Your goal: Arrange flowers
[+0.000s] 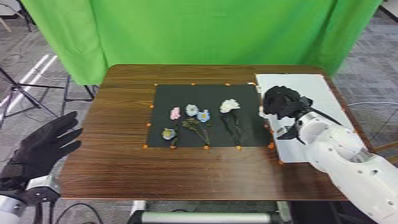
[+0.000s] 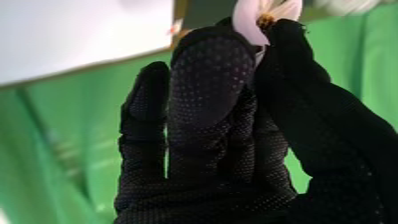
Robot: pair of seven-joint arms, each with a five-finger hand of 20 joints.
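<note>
Over the white sheet (image 1: 306, 125) on the table's right side is my right hand (image 1: 284, 101), by the right edge of the black mat (image 1: 164, 135). In the right wrist view my right hand (image 2: 211, 85) pinches a pale pink-white flower (image 2: 250, 22) between thumb and finger, just below its petals. On the mat lie a white flower (image 1: 229, 105) with a dark stem, a pink one (image 1: 175, 113), pale blue flowers (image 1: 203, 116) and a yellowish one (image 1: 169, 133). My left hand (image 1: 40, 147) is off the table's left edge, fingers straight.
Small orange markers (image 1: 207, 147) line the mat's border. The brown wooden table (image 1: 169, 175) extends around mat and sheet. A green curtain (image 1: 213, 32) hangs behind its far edge, and a tripod (image 1: 27, 90) stands at the left.
</note>
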